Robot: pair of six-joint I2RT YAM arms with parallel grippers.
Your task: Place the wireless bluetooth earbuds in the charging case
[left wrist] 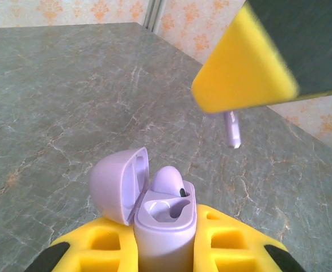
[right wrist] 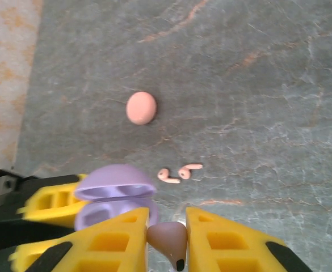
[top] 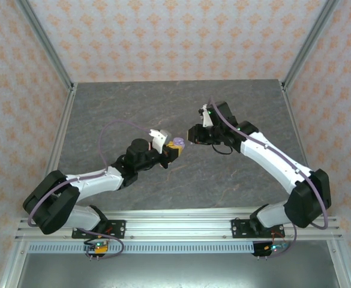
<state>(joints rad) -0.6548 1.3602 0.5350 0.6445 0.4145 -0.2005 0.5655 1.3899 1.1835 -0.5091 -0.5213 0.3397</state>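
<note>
Two pale pink earbuds (right wrist: 168, 176) (right wrist: 189, 168) lay just beside each other on the grey stone-patterned table (top: 133, 108), near a closed round pink case (right wrist: 141, 107) that sat further off on the same surface. Both arms met above the middle of the table. The left gripper (top: 173, 149) was clamped on the lilac charging case (left wrist: 163, 221), its yellow fingers (left wrist: 228, 241) pressed against either side of the body and holding it clear of the table with the hinged lid swung open to one side. One lilac earbud (left wrist: 167, 180) sat in one of the case's wells, its rounded head standing above the rim; the well beside it showed as a hollow. The right gripper (right wrist: 167, 229) was closed on a second lilac earbud (left wrist: 232, 130), pinched between its yellow pads with the thin stem hanging below them. In the left wrist view that stem hung above and beyond the open case, apart from it and not touching the rim.
</note>
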